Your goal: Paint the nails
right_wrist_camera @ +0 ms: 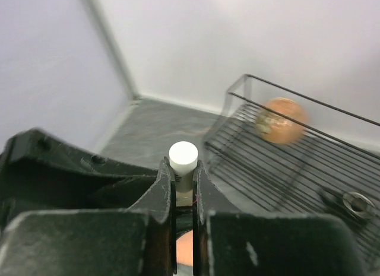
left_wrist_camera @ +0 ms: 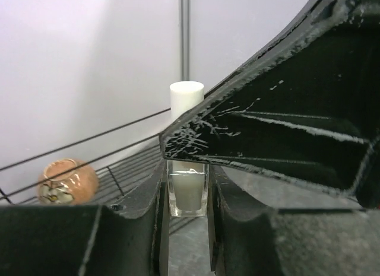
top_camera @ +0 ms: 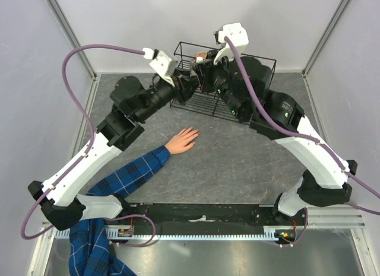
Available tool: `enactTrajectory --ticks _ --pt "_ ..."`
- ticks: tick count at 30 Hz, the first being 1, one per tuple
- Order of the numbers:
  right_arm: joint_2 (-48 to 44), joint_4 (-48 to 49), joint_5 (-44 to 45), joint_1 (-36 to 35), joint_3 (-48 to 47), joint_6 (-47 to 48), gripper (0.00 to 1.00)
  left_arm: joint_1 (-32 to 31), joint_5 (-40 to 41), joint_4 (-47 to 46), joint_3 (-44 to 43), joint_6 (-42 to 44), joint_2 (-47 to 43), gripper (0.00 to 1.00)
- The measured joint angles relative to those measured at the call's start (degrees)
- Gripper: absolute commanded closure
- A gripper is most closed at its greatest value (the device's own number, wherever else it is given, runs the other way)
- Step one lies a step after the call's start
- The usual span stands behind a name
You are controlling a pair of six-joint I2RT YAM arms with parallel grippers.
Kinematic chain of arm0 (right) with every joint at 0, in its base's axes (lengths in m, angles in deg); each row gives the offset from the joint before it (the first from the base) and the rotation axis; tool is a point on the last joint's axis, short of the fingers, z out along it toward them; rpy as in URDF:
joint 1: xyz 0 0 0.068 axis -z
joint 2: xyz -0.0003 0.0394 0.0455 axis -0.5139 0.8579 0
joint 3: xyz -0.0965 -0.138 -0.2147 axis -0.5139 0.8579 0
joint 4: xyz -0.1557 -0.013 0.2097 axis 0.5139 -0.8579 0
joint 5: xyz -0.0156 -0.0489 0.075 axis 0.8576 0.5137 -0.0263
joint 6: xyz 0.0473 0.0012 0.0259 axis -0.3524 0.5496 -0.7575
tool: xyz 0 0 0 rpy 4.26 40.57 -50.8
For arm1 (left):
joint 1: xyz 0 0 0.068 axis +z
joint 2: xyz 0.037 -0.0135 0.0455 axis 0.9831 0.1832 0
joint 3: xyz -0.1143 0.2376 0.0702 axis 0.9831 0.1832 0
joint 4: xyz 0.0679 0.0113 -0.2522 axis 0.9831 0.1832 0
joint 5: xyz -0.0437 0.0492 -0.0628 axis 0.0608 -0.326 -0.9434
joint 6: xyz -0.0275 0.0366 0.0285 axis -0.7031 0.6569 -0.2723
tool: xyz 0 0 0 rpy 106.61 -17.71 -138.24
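Note:
A light skin-coloured hand (top_camera: 183, 139) in a blue plaid sleeve (top_camera: 127, 175) lies flat on the grey table, its tiny nails (top_camera: 196, 132) pointing to the back right. My two grippers meet over the front left of the wire basket. My left gripper (top_camera: 191, 81) (left_wrist_camera: 188, 196) is shut on the small clear bottle (left_wrist_camera: 188, 192) of pale liquid. My right gripper (top_camera: 205, 74) (right_wrist_camera: 184, 181) is shut on the bottle's white cap (right_wrist_camera: 183, 157) (left_wrist_camera: 187, 100). The right gripper's black body (left_wrist_camera: 285, 127) hides the bottle's neck, so I cannot tell if the cap is loose.
A black wire basket (top_camera: 261, 57) stands at the back of the table. An orange patterned ball (left_wrist_camera: 67, 181) (right_wrist_camera: 282, 120) lies in it, and a small metal part (right_wrist_camera: 355, 203). Grey walls close the back and sides. A black rail (top_camera: 202, 213) runs along the near edge.

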Motion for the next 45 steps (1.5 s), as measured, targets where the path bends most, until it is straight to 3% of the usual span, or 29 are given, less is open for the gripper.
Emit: enactTrajectory --ticks 2,7,8,9,17,23,27,31,39,45 --pt "1.44 -2.91 12.0 -3.93 -2.62 -0.04 1.0 -3.67 5.18 -0.61 -0.15 4.13 0.76 0.98" --pt "4.0 -6.19 22.84 -5.99 -3.93 -1.77 0.74 -5.44 9.51 -0.63 2.12 7.39 1.33 0.98" --pt "4.13 -6.88 22.86 -5.95 -3.85 -2.03 0.7 -5.31 9.46 -0.57 2.64 7.93 1.31 0.98" --pt "4.0 -7.43 22.73 -5.86 -3.63 -2.14 0.6 -5.25 9.29 -0.44 2.91 8.37 1.31 0.98" --pt "-1.11 -5.01 18.18 -6.1 1.97 -1.44 0.17 -5.22 9.94 0.79 4.28 8.63 -1.36 0.98" --pt "-6.86 -0.76 9.79 -4.85 8.81 -1.07 0.02 -4.87 8.37 2.43 4.48 8.26 -3.13 0.98" --pt "-13.03 4.28 0.74 -3.26 17.33 0.94 0.02 -1.99 3.21 4.96 4.48 5.57 -3.72 0.98" --pt "-18.78 5.27 -14.45 -0.98 23.91 3.15 0.02 2.8 -4.13 4.92 4.42 0.2 -3.74 0.98" --pt "-16.35 6.45 -41.29 14.97 20.28 0.83 0.02 11.06 -24.09 0.59 3.82 -14.43 -3.52 0.98" --pt "-11.19 9.38 -58.8 25.62 15.13 -7.02 0.16 12.66 -35.67 -8.9 3.89 -25.59 -3.13 0.98"
